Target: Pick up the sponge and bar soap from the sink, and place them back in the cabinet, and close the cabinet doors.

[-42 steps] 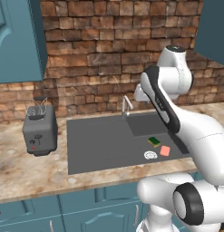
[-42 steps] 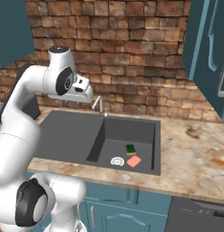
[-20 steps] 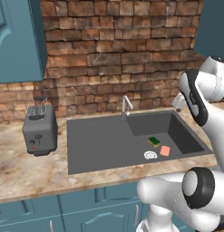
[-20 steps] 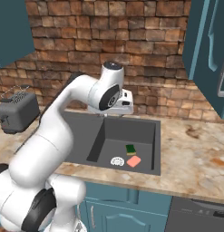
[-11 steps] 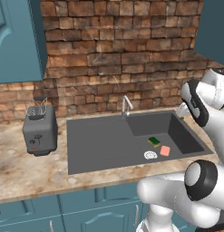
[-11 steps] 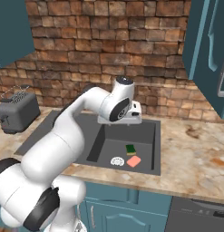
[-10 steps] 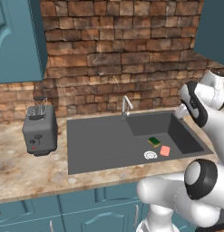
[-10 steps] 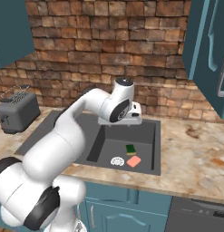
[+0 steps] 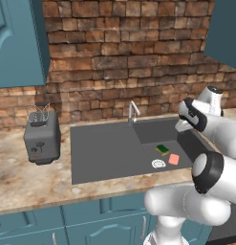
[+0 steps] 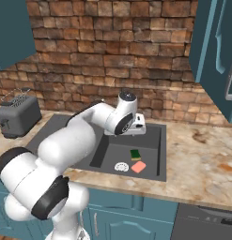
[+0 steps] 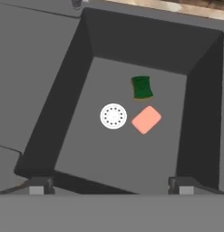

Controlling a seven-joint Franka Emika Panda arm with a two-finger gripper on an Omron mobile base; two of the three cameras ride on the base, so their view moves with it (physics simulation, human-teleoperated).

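Jaws stood wide apart, nothing between them; gripper (image 11: 109, 186) hung above the sink (image 11: 195, 113) basin, tips well clear of the floor. Sponge (image 11: 142, 87) lay green side up on the basin floor, bar soap (image 11: 146, 119) just beside it, not touching as far as visible. White drain disc (image 11: 113, 116) sat next to the soap. Faucet (image 9: 133, 111) rose at the sink's back rim. Toaster (image 9: 41, 138) stood on the counter (image 9: 28, 179), well apart. One cabinet door (image 10: 220, 61) hung open at the right.
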